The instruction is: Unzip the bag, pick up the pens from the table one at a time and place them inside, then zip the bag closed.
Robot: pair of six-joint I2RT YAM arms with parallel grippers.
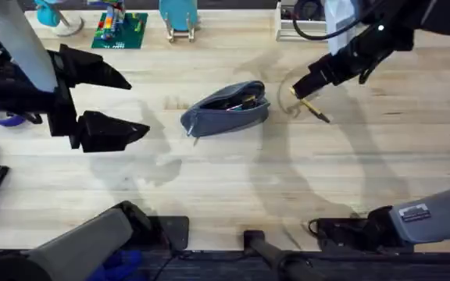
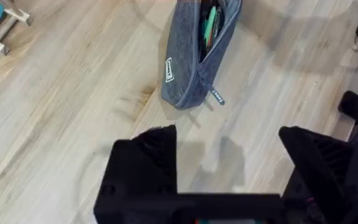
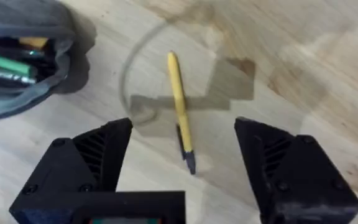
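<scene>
The blue-grey bag (image 1: 226,108) lies unzipped in the middle of the table (image 1: 233,179), with pens showing inside its open mouth. Its zipper pull (image 2: 216,94) hangs at the end nearest my left gripper. A yellow pen (image 1: 312,108) with a dark tip lies on the wood just right of the bag. My right gripper (image 1: 301,90) hovers over this pen, open. In the right wrist view the yellow pen (image 3: 179,106) lies between the spread fingers (image 3: 98,162), untouched, with the bag (image 3: 23,62) beside it. My left gripper (image 1: 135,105) stands open and empty, raised left of the bag (image 2: 191,56).
Along the far edge stand a green plate with coloured bricks (image 1: 119,30), a blue stand (image 1: 178,19) and a white tray (image 1: 287,27). A purple object (image 1: 6,119) lies at the left edge. Bare wood stretches in front of the bag.
</scene>
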